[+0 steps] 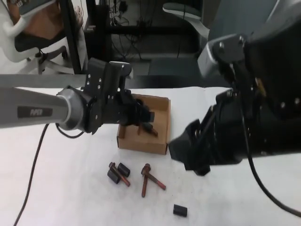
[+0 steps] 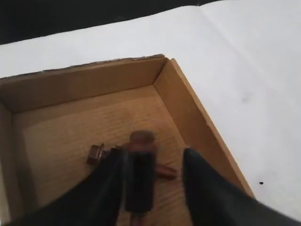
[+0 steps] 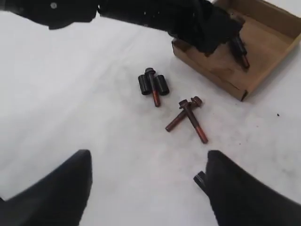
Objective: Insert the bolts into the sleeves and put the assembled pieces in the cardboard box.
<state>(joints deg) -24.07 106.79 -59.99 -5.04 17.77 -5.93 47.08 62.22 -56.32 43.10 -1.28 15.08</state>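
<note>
My left gripper [image 2: 154, 159] hangs open inside the cardboard box [image 2: 197, 120]. Between its fingers is an assembled piece [image 2: 139, 179], a rusty bolt in a black sleeve, touching one finger and apart from the other. Another bolt piece [image 2: 98, 153] lies on the box floor behind it. In the high view the left arm [image 1: 101, 106] reaches over the box [image 1: 141, 143]. My right gripper [image 3: 148, 188] is wide open above the white table. Below it lie a bolt between two sleeves [image 3: 153, 84], two crossed bolts [image 3: 188, 117] and a loose sleeve [image 3: 200, 179] by one fingertip.
The white table [image 1: 70, 188] has free room left of the loose parts [image 1: 117, 173]. The crossed bolts [image 1: 150, 180] and the single sleeve [image 1: 179, 210] lie in front of the box. The bulky right arm [image 1: 244, 127] covers the table's right side. A cable [image 1: 33, 169] trails at left.
</note>
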